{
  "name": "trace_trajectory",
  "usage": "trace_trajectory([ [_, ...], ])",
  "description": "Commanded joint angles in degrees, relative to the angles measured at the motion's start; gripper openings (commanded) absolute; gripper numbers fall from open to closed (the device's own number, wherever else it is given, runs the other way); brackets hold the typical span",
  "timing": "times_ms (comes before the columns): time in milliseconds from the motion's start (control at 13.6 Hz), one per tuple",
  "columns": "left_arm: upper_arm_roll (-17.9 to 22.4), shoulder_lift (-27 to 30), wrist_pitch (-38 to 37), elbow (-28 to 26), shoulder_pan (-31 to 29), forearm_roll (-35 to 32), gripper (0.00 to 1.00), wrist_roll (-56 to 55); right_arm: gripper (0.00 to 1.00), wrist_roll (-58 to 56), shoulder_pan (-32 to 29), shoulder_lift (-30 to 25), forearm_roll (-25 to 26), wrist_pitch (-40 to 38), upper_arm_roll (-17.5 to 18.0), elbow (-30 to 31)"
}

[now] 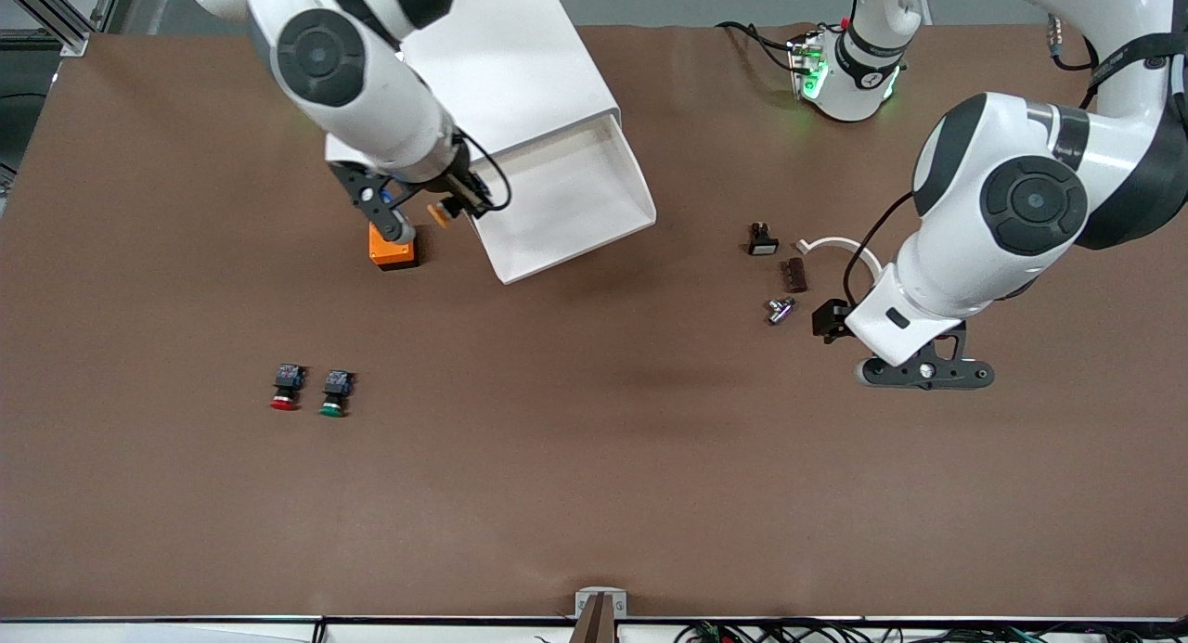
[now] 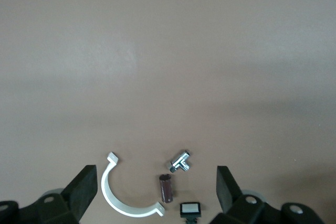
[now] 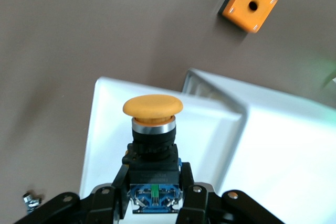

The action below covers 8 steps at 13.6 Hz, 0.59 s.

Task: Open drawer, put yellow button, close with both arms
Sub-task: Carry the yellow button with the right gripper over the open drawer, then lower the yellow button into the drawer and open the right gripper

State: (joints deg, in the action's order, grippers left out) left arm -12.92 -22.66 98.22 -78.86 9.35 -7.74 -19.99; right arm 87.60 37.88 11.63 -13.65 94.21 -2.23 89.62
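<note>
Two steps remain, by the look of it: drop, then close. Red-capped button (image 1: 285,389) and green-capped button (image 1: 335,393): on the table, nearest the front camera. Orange cube (image 1: 393,250): beside the open drawer (image 1: 608,156), not in the path. Right gripper (image 1: 418,210): clamped on the yellow button (image 3: 153,107), over the table at the drawer's edge; next calls for carrying it above the tray and releasing. Small parts (image 1: 787,275): clear of the route. Left gripper (image 2: 156,192): fingers wide, empty, waiting above them.

no readable text, labels or signs anywhere
</note>
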Motion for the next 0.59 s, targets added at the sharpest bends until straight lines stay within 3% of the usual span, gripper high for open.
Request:
trace_trajectory([
  [0,-0.4,0.5,-1.4,0.0,1.9,-0.8,1.00,-2.7,0.29,5.6,3.8,1.6,-1.1,5.0,-0.8,0.9],
  [515,0.2,-0.9,-1.4,0.0,-0.2,-0.3,1.00,-1.6,0.29,8.9,8.5,4.3,-1.1,14.6,-0.8,5.5],
])
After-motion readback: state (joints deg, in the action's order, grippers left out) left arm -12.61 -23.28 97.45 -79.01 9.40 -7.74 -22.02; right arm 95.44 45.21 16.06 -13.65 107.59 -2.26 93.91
